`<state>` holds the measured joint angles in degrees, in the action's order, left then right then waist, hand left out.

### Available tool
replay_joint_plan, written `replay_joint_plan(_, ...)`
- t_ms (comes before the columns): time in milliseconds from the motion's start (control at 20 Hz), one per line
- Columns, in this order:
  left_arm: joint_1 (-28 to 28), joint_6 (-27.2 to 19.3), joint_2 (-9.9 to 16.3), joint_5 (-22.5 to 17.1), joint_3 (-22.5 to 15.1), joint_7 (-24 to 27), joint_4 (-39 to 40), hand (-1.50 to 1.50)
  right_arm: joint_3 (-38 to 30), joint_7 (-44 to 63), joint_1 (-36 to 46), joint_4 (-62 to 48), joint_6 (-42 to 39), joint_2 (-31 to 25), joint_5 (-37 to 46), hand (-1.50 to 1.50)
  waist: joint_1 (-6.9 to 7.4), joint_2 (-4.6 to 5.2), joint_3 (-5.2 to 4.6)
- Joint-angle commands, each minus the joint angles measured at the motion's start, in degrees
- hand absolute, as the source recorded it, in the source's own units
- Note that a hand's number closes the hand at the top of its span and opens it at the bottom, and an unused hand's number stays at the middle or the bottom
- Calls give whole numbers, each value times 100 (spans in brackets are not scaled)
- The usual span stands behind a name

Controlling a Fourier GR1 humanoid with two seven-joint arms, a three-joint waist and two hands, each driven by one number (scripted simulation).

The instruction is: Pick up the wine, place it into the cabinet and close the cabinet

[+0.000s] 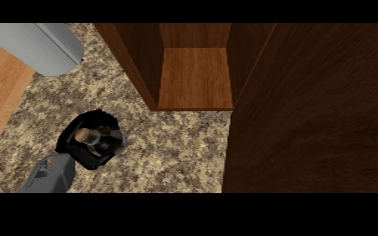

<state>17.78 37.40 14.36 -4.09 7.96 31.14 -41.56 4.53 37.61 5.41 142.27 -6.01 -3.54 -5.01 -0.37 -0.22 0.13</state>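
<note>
The wine bottle (91,136) is seen from above at the lower left, its pale cork top and dark neck showing over the speckled counter (173,150). My left hand (77,139) is shut on it, black fingers curled round the bottle and hiding its body. The grey forearm (50,176) comes in from the lower edge. The wooden cabinet (196,77) stands open to the upper right of the hand, its shelf bare. Its dark door (303,110) is swung out and fills the right side. My right hand does not show.
A grey rounded object (44,47) lies at the upper left corner. A strip of light wood (11,87) runs along the left edge beyond the counter. Bare speckled counter lies between the hand and the cabinet's front edge (193,109).
</note>
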Motion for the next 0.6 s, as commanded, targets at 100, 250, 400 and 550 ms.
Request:
replay_joint_plan(100,-785,-1546,-206,-188,698,862,-525,150,-72,60,-318,388,49,62,-198,-150,136,-35,-4)
replay_joint_plan(250,-1158,-1978,-278,43,616,1335,-1139,150,-69,-117,-326,317,-100,6,-275,-150,109,-14,-4)
replay_joint_plan(400,-1430,-2446,-646,107,479,1257,-1936,150,1,-101,-214,358,-50,55,-266,-150,108,-13,-4)
replay_joint_plan(550,-1331,-2385,-687,-344,567,476,-2846,150,55,-61,-516,499,-137,45,-360,-150,66,-6,-5)
